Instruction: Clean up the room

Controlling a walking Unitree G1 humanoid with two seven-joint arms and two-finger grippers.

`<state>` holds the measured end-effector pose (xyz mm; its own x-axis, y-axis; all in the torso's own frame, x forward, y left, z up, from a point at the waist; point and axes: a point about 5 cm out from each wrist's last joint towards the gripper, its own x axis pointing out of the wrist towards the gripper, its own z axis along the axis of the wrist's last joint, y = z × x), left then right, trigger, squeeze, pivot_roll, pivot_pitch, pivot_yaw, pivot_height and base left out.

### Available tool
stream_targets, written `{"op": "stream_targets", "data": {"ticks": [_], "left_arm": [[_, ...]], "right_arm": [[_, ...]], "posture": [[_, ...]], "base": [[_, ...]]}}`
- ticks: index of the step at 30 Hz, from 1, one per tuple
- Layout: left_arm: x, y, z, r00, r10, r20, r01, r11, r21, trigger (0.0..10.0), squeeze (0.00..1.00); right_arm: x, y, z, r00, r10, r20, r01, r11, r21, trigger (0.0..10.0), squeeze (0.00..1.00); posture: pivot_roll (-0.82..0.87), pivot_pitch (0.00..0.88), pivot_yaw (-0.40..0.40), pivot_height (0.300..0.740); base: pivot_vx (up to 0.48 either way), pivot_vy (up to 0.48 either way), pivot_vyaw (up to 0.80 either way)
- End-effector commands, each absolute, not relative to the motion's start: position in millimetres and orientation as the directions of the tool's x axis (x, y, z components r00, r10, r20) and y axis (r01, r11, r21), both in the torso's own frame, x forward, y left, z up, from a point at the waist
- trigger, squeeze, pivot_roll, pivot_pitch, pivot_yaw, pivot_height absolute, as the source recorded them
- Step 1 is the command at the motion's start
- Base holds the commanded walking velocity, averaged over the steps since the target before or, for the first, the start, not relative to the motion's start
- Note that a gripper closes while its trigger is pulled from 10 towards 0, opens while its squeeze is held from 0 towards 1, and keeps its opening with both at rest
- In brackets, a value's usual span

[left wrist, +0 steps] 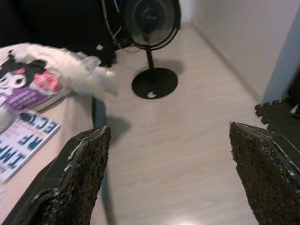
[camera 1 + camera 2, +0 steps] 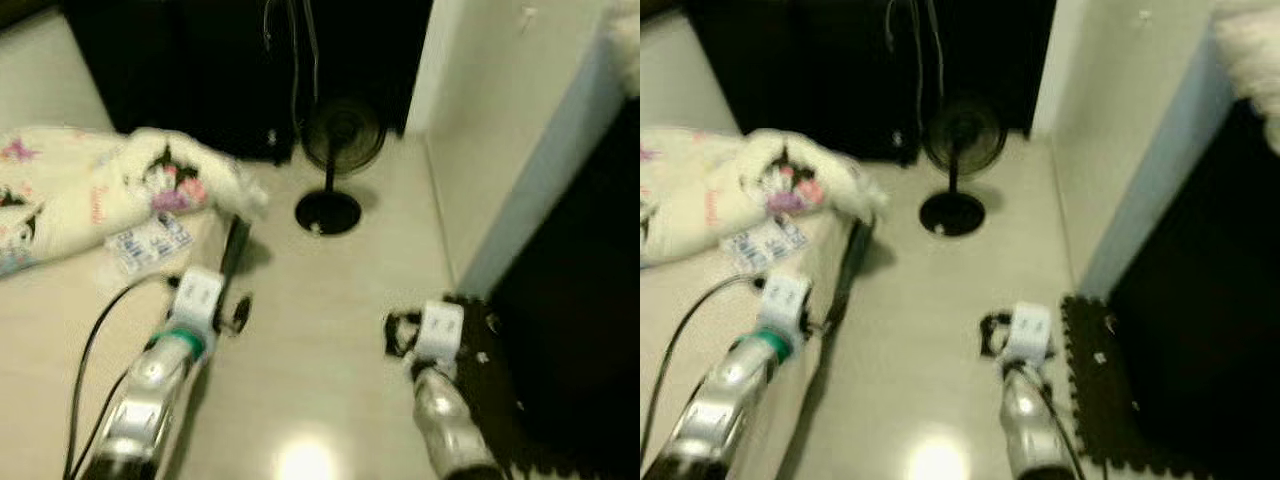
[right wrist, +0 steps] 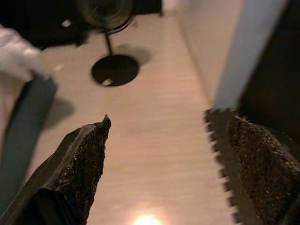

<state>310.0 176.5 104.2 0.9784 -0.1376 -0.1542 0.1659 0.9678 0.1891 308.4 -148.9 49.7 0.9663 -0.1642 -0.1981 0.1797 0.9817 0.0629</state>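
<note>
While both silver arms reach forward over the pale floor in the left eye view, a cream blanket printed with a dark cartoon figure lies heaped on a bed at the robot's left, and a white booklet with blue lettering rests just beside it, near the bed's edge. The writing is too blurred here to read. The left gripper hovers near that bed edge, close to the booklet but apart from it. A black pedestal fan stands ahead on the floor, in front of dark furniture, with cords hanging behind it. The right gripper hangs beside a black foam mat with a toothed border, which lies against a dark cabinet at the robot's right.

From the right eye view the scene reads the same, blurred.

Along the left wrist view, the left gripper's fingers stand wide apart, holding nothing. The booklet shows large blue letters, partly "IM", "RF" and "ECT"; the full words cannot be made out. Beyond it the blanket's cartoon print has a black head with pink and purple patches.

Along the right wrist view, the right gripper's fingers are likewise spread and empty, above bare floor, with the fan's round base ahead and the mat's toothed edge near one finger.
</note>
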Motion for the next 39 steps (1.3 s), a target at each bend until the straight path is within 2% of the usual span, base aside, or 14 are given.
{"op": "stream_targets", "data": {"ticks": [1,9,16,27,28,29,30,32,33,35,36,39], "left_arm": [[310,181,98,0.977,-0.109,-0.183,0.145,0.969,0.199,10.0,0.00],[309,187,94,0.977,-0.072,-0.200,0.113,0.972,0.205,10.0,0.00],[307,190,89,0.974,-0.053,-0.222,0.097,0.977,0.192,10.0,0.00],[307,188,90,0.975,-0.061,-0.214,0.105,0.974,0.201,10.0,0.00],[312,187,95,0.978,-0.064,-0.201,0.106,0.973,0.206,10.0,0.00],[312,187,95,0.978,-0.064,-0.201,0.106,0.973,0.206,10.0,0.00],[321,189,108,0.983,-0.062,-0.175,0.101,0.969,0.225,10.0,0.00],[325,192,115,0.984,-0.062,-0.166,0.101,0.965,0.242,10.0,0.00],[325,192,115,0.984,-0.062,-0.166,0.101,0.965,0.242,10.0,0.00],[326,191,120,0.984,-0.077,-0.160,0.118,0.958,0.262,10.0,0.00],[326,191,120,0.984,-0.077,-0.160,0.118,0.958,0.262,10.0,0.00],[323,196,125,0.986,-0.072,-0.153,0.114,0.951,0.287,10.0,0.00]], "right_arm": [[306,-146,46,0.964,-0.160,-0.212,0.179,0.981,0.073,10.0,0.00],[310,-150,50,0.968,-0.148,-0.205,0.163,0.985,0.059,10.0,0.00],[315,-149,54,0.971,-0.132,-0.201,0.145,0.988,0.051,10.0,0.00],[327,-144,70,0.983,-0.087,-0.161,0.098,0.993,0.061,10.0,0.00],[338,-138,88,0.993,-0.036,-0.114,0.043,0.997,0.063,10.0,0.00],[338,-138,88,0.993,-0.036,-0.114,0.043,0.997,0.063,10.0,0.00],[360,-116,141,0.995,0.096,0.009,-0.097,0.993,0.072,10.0,0.00],[369,-98,181,0.978,0.186,0.097,-0.194,0.978,0.080,10.0,0.00],[369,-98,181,0.978,0.186,0.097,-0.194,0.978,0.080,10.0,0.00],[373,-77,228,0.931,0.299,0.209,-0.306,0.952,0.002,10.0,0.00],[373,-77,228,0.931,0.299,0.209,-0.306,0.952,0.002,10.0,0.00],[365,-43,292,0.819,0.452,0.353,-0.436,0.891,-0.131,10.0,0.00]], "posture": [[0.15,0.000,0.078,0.740],[0.16,0.000,0.058,0.740],[0.16,0.000,0.050,0.740],[0.16,0.000,0.046,0.740],[0.16,0.000,0.037,0.740],[0.16,0.000,0.037,0.740],[0.17,0.001,0.042,0.740],[0.17,0.007,0.046,0.740],[0.17,0.007,0.046,0.740],[0.18,0.039,0.030,0.740],[0.18,0.039,0.030,0.740],[0.19,0.066,0.023,0.740]], "base": [[0.000,0.000,0.00],[0.000,0.000,0.00],[0.000,0.420,0.00],[0.000,0.000,0.00],[0.000,0.000,0.00],[0.000,0.000,0.00],[0.000,0.000,0.00],[0.000,0.000,0.00],[0.000,0.000,0.00],[0.000,0.000,0.00],[0.000,0.000,0.00],[0.000,0.000,0.00]]}}
